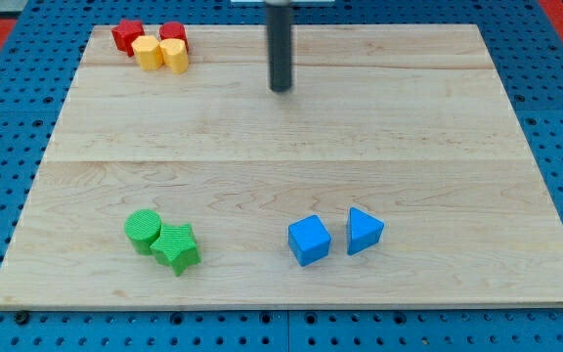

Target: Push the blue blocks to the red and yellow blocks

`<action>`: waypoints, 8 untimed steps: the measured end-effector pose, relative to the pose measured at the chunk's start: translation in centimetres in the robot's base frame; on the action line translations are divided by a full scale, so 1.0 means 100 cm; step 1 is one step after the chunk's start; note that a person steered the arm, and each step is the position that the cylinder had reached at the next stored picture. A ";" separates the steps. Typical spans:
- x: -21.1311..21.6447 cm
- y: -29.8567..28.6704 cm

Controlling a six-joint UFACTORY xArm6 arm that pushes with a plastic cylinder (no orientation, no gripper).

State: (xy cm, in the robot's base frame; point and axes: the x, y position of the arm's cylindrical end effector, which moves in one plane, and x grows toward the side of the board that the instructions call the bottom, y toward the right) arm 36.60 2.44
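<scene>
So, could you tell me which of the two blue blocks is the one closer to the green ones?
The blue cube; it lies left of the blue triangular block, towards the green blocks.

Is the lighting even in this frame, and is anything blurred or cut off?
Camera view: light is soft and even, with only faint shadows under the blue cube and green blocks; no glare on the board; blocks look sharp; the rod is cropped at the view's top, my tip slightly soft.

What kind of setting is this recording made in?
Probably a lab tabletop rig: a pale wooden board lies on a blue perforated base, my tip rests on the board, with small coloured blocks grouped in a few places on it.
</scene>
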 end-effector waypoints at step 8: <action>0.232 0.048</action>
State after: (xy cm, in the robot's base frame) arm 59.79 7.26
